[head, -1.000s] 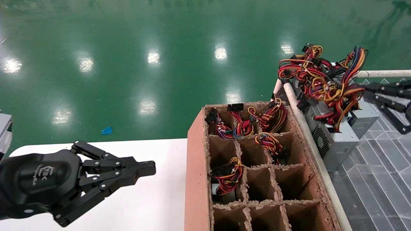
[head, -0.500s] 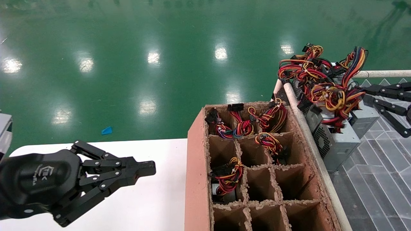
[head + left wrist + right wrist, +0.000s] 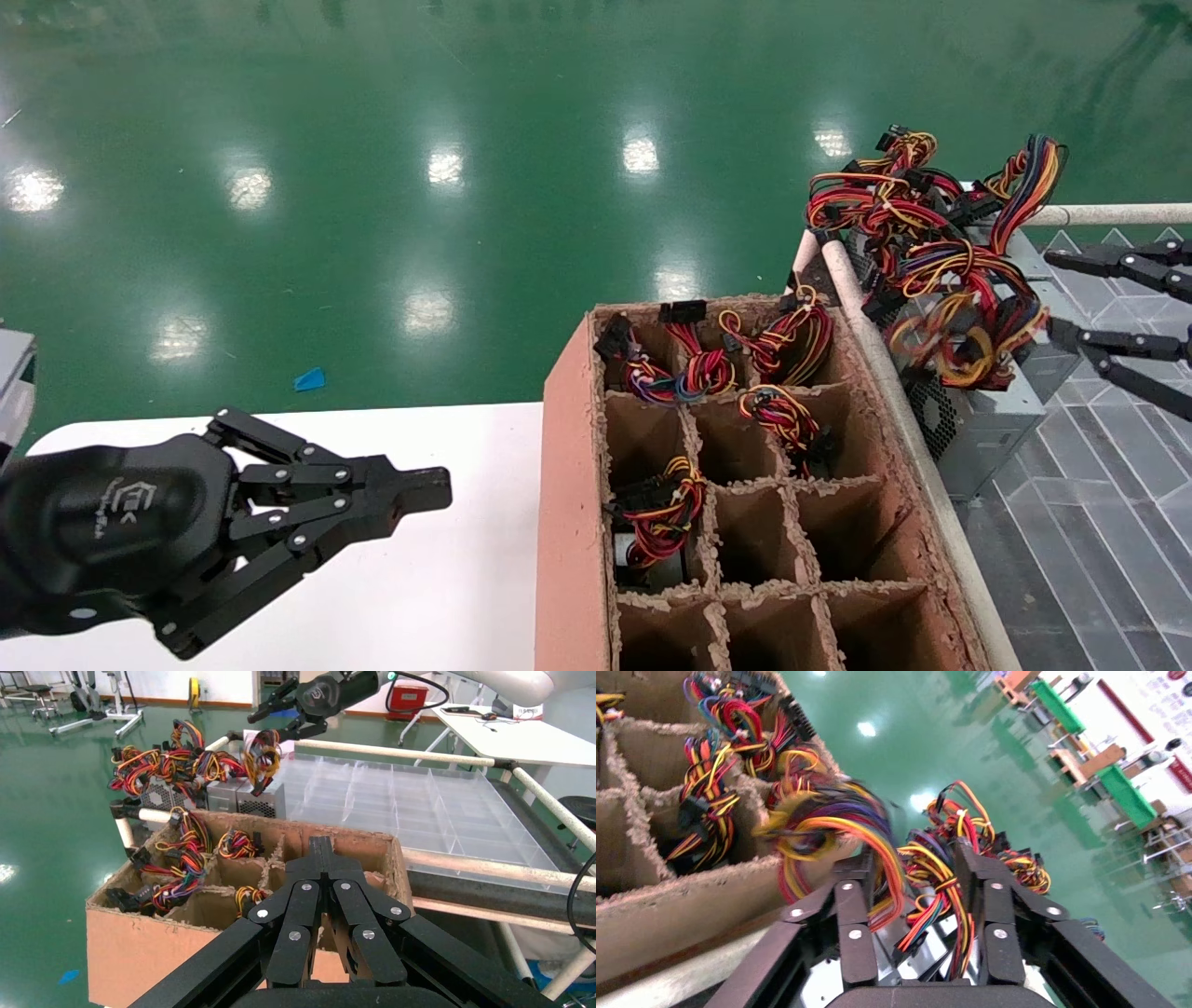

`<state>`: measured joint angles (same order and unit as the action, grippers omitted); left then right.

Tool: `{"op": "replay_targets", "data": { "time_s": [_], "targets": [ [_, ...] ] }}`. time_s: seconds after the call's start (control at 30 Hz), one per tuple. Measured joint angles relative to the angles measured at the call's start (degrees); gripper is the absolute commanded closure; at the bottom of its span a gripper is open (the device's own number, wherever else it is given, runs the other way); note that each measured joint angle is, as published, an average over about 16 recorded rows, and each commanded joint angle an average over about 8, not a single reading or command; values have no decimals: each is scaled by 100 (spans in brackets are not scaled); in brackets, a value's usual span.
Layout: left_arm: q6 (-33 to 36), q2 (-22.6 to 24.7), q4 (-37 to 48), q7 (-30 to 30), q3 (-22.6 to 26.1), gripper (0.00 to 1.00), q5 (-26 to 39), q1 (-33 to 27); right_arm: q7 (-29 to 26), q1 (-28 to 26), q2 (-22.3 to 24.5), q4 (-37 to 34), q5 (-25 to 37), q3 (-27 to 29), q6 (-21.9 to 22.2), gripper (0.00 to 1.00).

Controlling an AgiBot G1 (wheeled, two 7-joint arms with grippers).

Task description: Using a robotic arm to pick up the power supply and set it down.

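The right gripper (image 3: 1071,294) enters the head view at 3 o'clock with its jaws partly open. The power supply (image 3: 987,424) stands on the clear-panelled rack (image 3: 1099,485), just beside the brown divided carton (image 3: 568,485), at 9 o'clock from the jaws. Its wire bundle (image 3: 959,308) appears blurred and lies just off the fingertips (image 3: 1062,331); contact cannot be confirmed. In the right wrist view, wires (image 3: 926,874) run between the two fingers (image 3: 852,910). The left gripper (image 3: 410,494) hovers over the white table (image 3: 447,596) at 8 o'clock, jaws pressed together.
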<state>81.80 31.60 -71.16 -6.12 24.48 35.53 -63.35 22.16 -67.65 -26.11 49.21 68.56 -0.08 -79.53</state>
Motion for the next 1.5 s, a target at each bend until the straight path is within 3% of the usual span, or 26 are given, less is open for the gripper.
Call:
{"op": "replay_targets", "data": {
  "time_s": [0.73,1.17,1.5],
  "targets": [
    [0,0,0,0,0,100,0,0,-966,159,768,801,300,-110,-198,0],
    [0,0,0,0,0,100,0,0,-947,164,842,784,-448,221,-424,0],
    [0,0,0,0,0,100,0,0,-1237,228,601,1007,-859,2,-491,0]
  ]
}}
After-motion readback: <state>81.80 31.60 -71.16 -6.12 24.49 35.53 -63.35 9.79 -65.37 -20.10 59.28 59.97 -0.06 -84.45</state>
